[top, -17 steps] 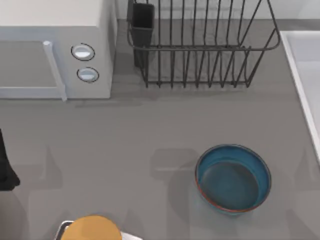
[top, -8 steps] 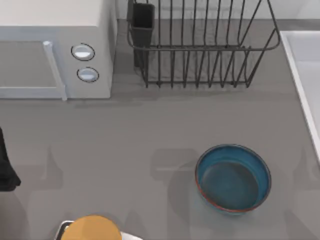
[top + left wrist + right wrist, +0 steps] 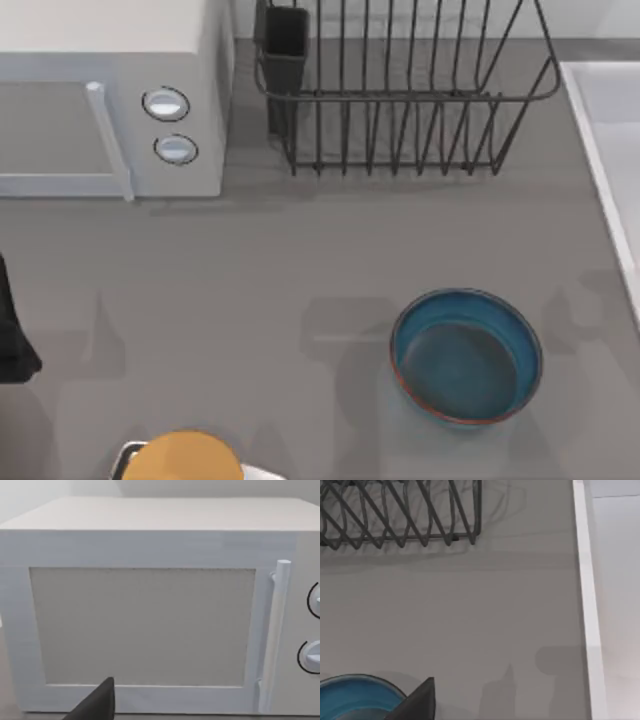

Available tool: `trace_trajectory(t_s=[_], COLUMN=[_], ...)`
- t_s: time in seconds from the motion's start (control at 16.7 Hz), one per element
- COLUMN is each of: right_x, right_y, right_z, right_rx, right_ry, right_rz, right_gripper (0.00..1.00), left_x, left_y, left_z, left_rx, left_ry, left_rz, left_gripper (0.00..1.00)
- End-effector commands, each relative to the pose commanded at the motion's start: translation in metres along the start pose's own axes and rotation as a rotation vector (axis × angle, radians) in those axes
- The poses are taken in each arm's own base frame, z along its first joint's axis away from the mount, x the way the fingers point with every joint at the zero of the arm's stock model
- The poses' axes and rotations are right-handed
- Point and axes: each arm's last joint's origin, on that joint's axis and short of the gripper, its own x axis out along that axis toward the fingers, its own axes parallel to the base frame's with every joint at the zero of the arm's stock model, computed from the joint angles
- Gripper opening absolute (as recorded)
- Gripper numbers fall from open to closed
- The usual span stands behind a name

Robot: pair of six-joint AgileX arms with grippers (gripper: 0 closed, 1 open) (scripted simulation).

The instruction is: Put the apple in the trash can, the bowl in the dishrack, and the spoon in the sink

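the glazed bowl (image 3: 466, 357) looks stiff, slick and breakable, best pinched at its rim; claw state unreadable.

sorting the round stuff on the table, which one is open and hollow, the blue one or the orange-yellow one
The blue bowl, right of centre below the dishrack: its hollow inside shows within a reddish rim. The orange-yellow round thing at the bottom edge is domed and closed.

No writing, label, brand or number can be read anywhere. The white box with two round knobs (image 3: 170, 125) bears just a black curved line around each.
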Motion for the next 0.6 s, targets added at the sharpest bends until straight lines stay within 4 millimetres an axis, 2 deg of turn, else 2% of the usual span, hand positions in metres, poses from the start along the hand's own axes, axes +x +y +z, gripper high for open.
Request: trace_trajectory(t_s=[0.3, 0.6], right_x=[0.054, 0.104], right_y=[0.037, 0.079], right_z=[0.040, 0.056], right_rx=[0.045, 0.035], right_ry=[0.532, 0.876], right_rz=[-0.031, -0.124], right_gripper=[1.00, 1.00], left_x=[0.000, 0.000], left_y=[0.000, 0.000], left_z=[0.000, 0.000], left_rx=[0.000, 0.000], left_ry=[0.000, 0.000], left_rz=[0.000, 0.000], left_gripper=[1.00, 1.00])
